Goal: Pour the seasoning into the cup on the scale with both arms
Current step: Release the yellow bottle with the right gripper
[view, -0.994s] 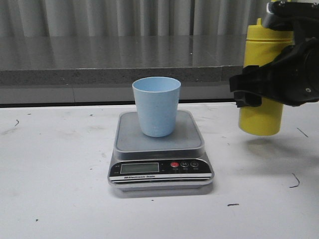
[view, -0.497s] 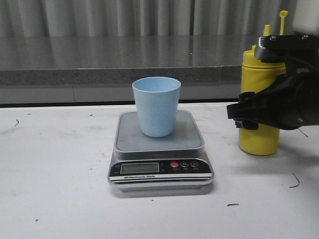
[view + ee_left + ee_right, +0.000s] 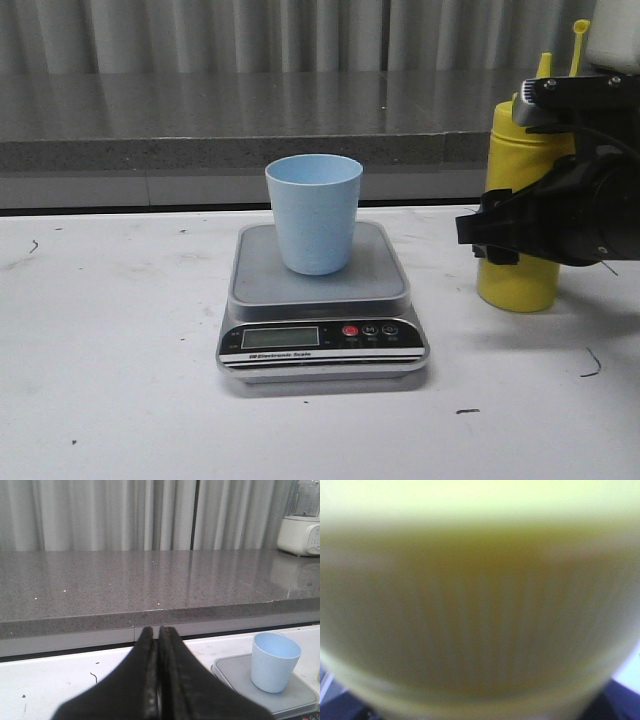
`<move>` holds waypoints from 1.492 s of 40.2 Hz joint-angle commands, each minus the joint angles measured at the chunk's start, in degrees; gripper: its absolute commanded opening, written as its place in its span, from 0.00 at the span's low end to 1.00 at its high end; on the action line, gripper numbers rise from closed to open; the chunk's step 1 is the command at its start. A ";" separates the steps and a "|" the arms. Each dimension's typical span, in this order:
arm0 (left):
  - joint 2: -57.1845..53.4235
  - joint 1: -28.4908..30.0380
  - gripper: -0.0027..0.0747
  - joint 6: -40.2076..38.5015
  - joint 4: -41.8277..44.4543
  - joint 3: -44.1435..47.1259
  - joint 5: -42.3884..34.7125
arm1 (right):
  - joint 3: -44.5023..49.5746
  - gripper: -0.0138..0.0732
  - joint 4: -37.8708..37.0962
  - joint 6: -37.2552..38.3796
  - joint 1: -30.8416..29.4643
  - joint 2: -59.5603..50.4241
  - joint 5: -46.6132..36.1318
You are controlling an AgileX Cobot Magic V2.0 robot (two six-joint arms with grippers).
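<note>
Yellow bottle point(image 3: 520, 215) stands upright on the worktop point(image 3: 110, 370) at three o'clock of the scale point(image 3: 320, 305), apart from it. The right gripper point(image 3: 490, 228) wraps its middle; whether those jaws are clamped I cannot tell, since the wrist view is filled with blurred yellow. The cup point(image 3: 314, 212) sits mid-platform. The left gripper point(image 3: 159, 680) hangs back with jaws pressed together, empty. Best to open the right gripper, leave the bottle standing, and back away slowly.

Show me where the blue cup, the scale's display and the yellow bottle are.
cup point(image 3: 314, 220), front view, on its outer wall.
scale display point(image 3: 281, 338), front view, middle of the LCD.
yellow bottle point(image 3: 517, 285), front view, lower body below the gripper.
</note>
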 commanded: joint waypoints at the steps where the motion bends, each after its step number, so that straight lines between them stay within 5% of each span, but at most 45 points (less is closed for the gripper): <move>1: 0.65 0.07 0.01 -0.47 -0.52 -1.41 -4.58 | 0.05 0.38 -0.81 -0.16 -0.08 -1.71 -3.59; 9: 0.65 0.07 0.01 -0.47 -0.52 -1.41 -4.58 | 1.28 0.74 -0.85 -0.16 -0.08 -1.71 -6.19; 14: 0.65 0.07 0.01 -0.47 -0.52 -1.41 -4.58 | 2.11 0.86 -0.85 -0.16 -0.08 -1.71 -8.78; 37: 0.65 0.07 0.01 -0.47 -0.52 -1.41 -4.58 | 3.69 0.85 -3.55 -0.16 1.41 -8.01 -7.36; 60: 0.65 0.07 0.01 -0.47 -0.52 -1.41 -4.58 | 15.64 0.85 -3.55 -0.16 1.48 -22.16 -7.10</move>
